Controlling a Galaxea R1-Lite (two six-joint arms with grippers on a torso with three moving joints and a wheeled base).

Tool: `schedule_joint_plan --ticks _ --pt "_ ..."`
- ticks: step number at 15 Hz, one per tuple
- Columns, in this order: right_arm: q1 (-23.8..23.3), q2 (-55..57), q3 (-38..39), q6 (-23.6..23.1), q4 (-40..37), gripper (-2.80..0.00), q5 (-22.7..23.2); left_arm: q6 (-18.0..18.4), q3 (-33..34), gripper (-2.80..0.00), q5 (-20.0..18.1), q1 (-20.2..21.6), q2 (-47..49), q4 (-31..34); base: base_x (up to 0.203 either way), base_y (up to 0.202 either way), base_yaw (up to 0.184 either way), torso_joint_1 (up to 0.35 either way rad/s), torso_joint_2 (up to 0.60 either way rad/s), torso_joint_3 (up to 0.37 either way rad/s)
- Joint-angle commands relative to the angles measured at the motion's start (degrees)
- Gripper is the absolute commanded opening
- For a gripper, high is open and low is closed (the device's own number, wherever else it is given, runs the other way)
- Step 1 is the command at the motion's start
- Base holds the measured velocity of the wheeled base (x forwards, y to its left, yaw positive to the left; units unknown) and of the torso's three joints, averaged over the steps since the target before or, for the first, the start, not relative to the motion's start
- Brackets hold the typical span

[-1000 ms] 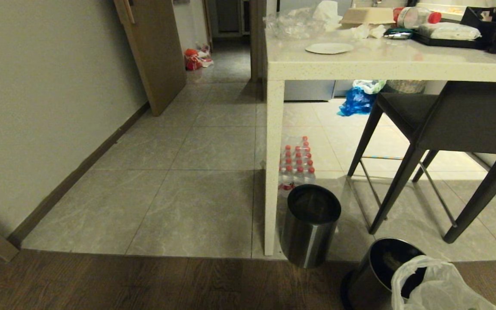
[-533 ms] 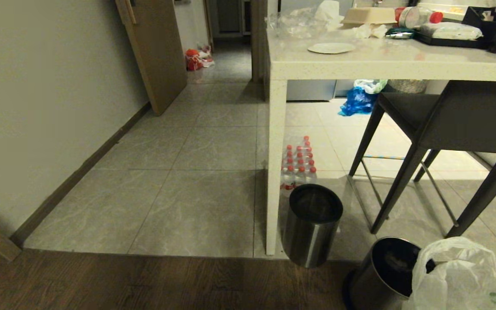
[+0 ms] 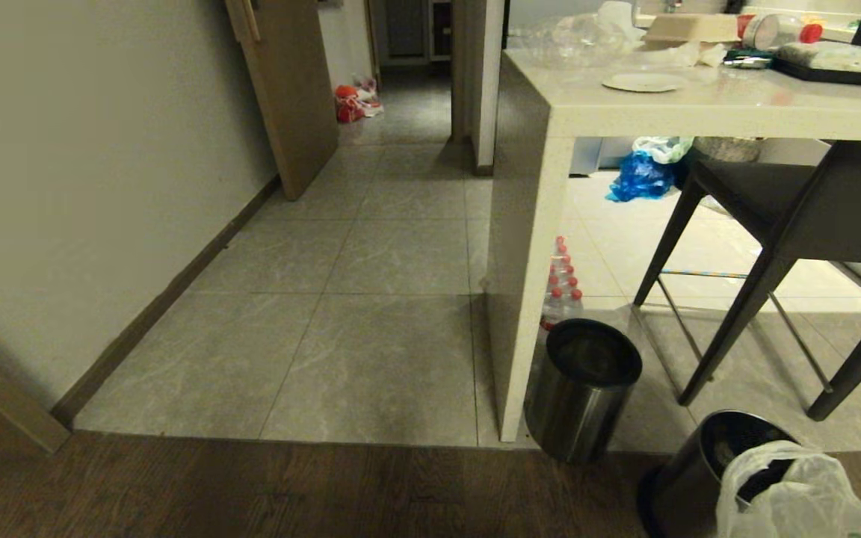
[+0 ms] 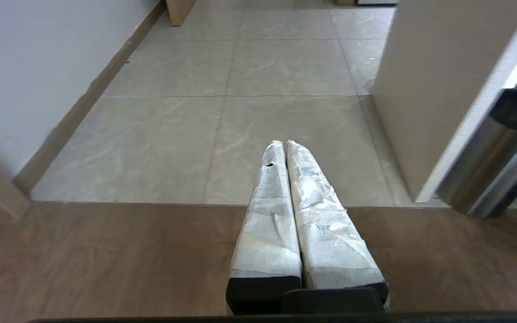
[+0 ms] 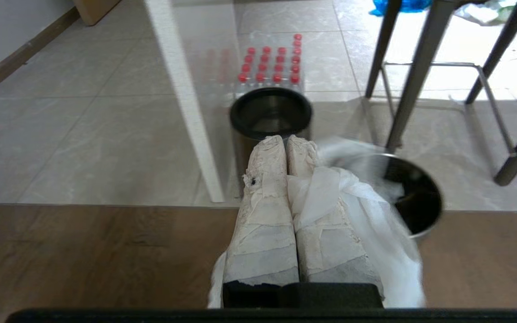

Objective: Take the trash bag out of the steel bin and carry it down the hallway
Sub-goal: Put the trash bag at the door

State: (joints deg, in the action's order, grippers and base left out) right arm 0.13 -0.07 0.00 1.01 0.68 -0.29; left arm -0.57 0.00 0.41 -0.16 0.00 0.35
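My right fingers (image 5: 285, 142) are clenched on the trash bag (image 5: 357, 202), a thin, crinkled, whitish translucent plastic sack; a fold of it is drawn up over one finger and the rest trails off beside them. In the head view the bag (image 3: 789, 497) hangs low at my right, in front of the mouth of the nearer steel bin (image 3: 688, 486), a small brushed-steel cylinder with a dark interior standing on the dark wood-plank floor (image 3: 251, 493). I judge the bag lifted clear of that bin, though its lowest part is out of sight. My left fingers (image 4: 284, 146) are pressed together on nothing, pointing out over the grey veined tiles of the hallway (image 3: 371, 246). A second steel bin (image 3: 584, 388) stands against the leg of the pale stone surface (image 3: 699, 104), with a pack of red-capped bottles (image 3: 561, 288) behind it and a dark chair (image 3: 789, 209) to the right. The risks I see: the plastic is thin and pinched by only a fold, so a swing or jolt could slip or tear it; the hanging sack could catch the bin's rim and tip it; turning toward the passage, it could brush the surface's leg or the second bin.
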Motion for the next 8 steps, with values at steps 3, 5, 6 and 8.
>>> schedule_joint_plan --ticks 3,5,6,8 --pt "0.04 -0.01 0.18 0.04 0.02 -2.80 -0.06 -0.04 0.09 -2.80 0.02 -0.02 0.00 0.00 0.000 0.192 0.000 0.000 0.00 0.004" --pt "0.04 -0.01 0.18 0.04 0.02 -2.80 0.02 -0.04 0.09 -2.80 0.02 -0.02 0.00 0.00 0.000 0.194 0.002 0.002 0.00 -0.001" --pt "0.04 -0.01 0.18 0.04 0.02 -2.80 -0.06 -0.04 0.09 -2.80 0.02 -0.02 0.00 0.00 0.000 0.197 0.000 0.008 0.00 -0.001" --pt "0.04 -0.01 0.18 0.04 0.02 -2.80 0.01 -0.04 0.09 -2.80 0.02 -0.02 0.00 0.00 0.000 0.193 0.000 0.003 0.00 0.004"
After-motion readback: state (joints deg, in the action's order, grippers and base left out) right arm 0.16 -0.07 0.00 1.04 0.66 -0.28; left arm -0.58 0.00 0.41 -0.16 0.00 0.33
